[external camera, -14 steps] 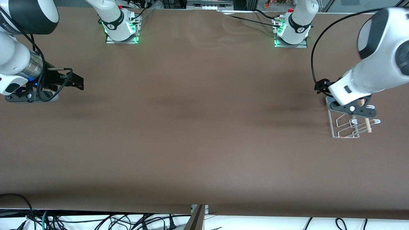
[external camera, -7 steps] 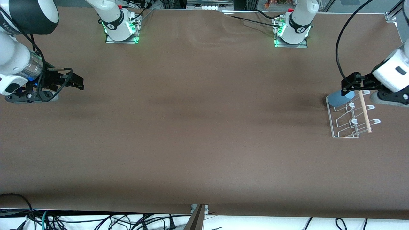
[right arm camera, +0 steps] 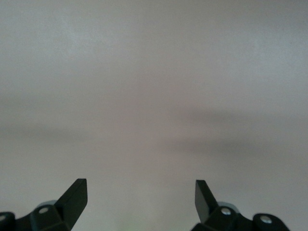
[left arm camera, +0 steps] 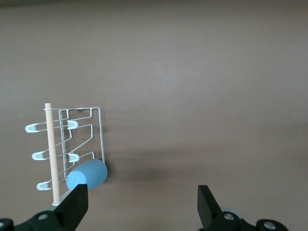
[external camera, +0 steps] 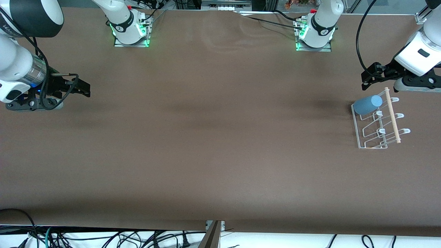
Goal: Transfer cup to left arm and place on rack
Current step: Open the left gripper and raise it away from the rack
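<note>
Light-blue cup (external camera: 368, 104) lies tilted on the white wire rack (external camera: 359, 137); placement appears complete. Left hand (external camera: 369, 76), wide and empty, hangs near the rack. Right hand (external camera: 81, 88) waits, wide, over the worktop (external camera: 220, 144).

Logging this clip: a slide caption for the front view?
Cup lies on rack; open left gripper above it, right gripper waits open.

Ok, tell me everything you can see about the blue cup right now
The cup is small, light blue, handleless and smooth, plastic by its look. It lies tilted on the white wire rack, at the rack's end farthest from the front camera, beside the wooden dowel. Only the rack touches it. The open left gripper is clear of it.
</note>
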Controlling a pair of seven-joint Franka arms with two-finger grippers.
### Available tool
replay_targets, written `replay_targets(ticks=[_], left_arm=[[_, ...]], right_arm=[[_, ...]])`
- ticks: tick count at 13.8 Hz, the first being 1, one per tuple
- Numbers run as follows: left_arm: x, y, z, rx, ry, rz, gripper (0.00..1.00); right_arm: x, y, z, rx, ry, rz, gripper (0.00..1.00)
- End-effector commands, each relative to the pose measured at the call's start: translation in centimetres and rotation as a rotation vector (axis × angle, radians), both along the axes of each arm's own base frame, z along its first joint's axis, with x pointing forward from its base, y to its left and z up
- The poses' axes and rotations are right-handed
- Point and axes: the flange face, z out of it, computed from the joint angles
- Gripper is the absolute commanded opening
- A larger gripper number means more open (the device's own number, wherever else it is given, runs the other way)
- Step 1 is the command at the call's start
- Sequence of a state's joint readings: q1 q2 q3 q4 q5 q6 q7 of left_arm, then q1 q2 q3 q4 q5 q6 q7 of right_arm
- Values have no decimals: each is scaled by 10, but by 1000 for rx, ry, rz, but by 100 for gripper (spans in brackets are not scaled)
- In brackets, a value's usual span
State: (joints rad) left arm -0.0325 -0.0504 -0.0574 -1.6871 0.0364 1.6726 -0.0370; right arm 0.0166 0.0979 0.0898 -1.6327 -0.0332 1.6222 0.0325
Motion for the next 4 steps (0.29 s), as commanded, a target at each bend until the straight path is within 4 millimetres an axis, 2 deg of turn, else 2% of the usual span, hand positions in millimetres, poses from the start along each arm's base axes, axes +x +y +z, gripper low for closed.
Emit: replay_targets(ticks=[1,4], left_arm=[[-7,-4,-1,-14,-14,10,100],[-6,0,-3,-10,-7,18,100]], right_arm=[[-1,0,3,-13,4,12,99],[0,1,2,-13,4,11,99]])
